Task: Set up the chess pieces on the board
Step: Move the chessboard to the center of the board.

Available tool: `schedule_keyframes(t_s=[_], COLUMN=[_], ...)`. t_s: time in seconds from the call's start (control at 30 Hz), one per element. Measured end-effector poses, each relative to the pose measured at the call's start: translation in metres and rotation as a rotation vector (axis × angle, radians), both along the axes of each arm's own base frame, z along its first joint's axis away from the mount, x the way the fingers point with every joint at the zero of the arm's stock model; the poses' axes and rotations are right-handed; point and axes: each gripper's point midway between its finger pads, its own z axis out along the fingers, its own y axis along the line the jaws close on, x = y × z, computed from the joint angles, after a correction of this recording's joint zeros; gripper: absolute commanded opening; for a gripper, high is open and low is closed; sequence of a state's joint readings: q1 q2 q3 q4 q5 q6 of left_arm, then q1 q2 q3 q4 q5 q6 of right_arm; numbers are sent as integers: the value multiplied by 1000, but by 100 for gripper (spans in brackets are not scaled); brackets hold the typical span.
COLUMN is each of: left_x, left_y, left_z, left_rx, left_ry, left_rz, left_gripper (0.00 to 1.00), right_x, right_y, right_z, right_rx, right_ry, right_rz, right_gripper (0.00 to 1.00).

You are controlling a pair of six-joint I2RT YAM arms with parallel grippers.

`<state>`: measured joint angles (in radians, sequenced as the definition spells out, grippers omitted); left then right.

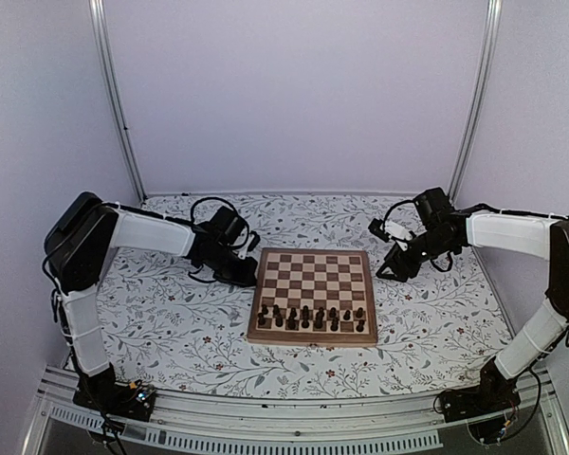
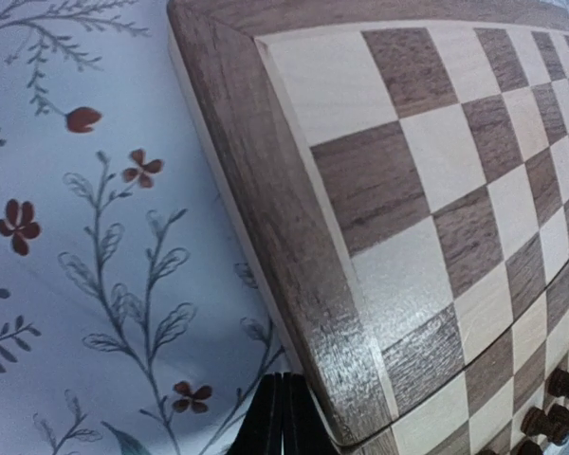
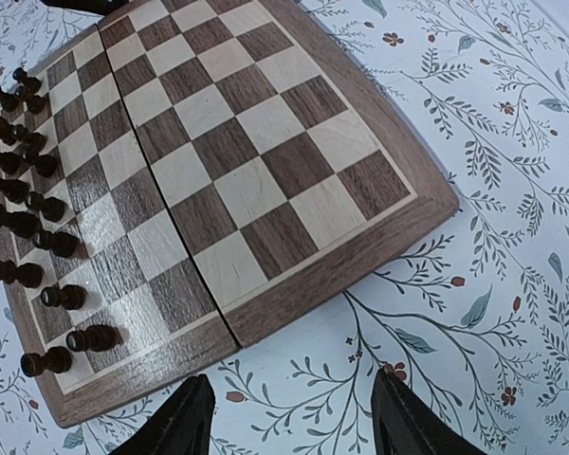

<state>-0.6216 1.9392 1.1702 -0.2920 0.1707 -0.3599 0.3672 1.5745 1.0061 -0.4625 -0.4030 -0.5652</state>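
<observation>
Rail (image 1: 266, 413): running across the bottom of the top view, carrying both arm bases at lower left and lower right.
Cloth (image 1: 171, 327): lying under everything, showing grey sprigs and small red flowers.
Pieces (image 1: 311, 318): standing upright in two rows on the board's lowest two ranks, centre of the top view; lining the left edge of the right wrist view; peeking in at the lower right corner of the left wrist view.
Board (image 1: 313, 268): lying flat at the centre of the top view, checkered squares showing above the pieces; filling the right half of the left wrist view and the upper left of the right wrist view.
Left gripper (image 1: 247, 276): hovering low at the board's left border, left of centre in the top view; fingers (image 2: 270, 427) pressing together at the bottom centre of the left wrist view, clamping nothing, sitting just beside the border; touching it or not, impossible to tell.
Right gripper (image 1: 387, 269): hanging right of the board's right border, apart from it, tilting down toward it; fingers (image 3: 185, 422) standing wide apart at the bottom of the right wrist view, holding nothing, framing cloth below the board's corner.
Wall (image 1: 294, 95): rising pale across the top of the top view.
</observation>
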Motion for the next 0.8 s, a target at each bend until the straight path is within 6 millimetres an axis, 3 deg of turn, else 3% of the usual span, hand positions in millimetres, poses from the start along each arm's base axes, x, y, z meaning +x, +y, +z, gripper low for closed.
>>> schedule_keyframes(t_s=[0.3, 0.47, 0.8], left_x=[-18, -20, -19], left_y=[-68, -104, -141], left_z=[1, 10, 16], left_rx=[-50, -105, -166], left_ry=[-21, -45, -58], left_rz=[-132, -188, -247], left_gripper=[2, 3, 9], right_x=[8, 23, 46], right_y=[-10, -32, -82], right_z=[-4, -3, 6], right_rx=[-50, -79, -97], right_ry=[-30, -55, -84], right_rz=[-38, -115, -277], right_gripper=[61, 61, 62])
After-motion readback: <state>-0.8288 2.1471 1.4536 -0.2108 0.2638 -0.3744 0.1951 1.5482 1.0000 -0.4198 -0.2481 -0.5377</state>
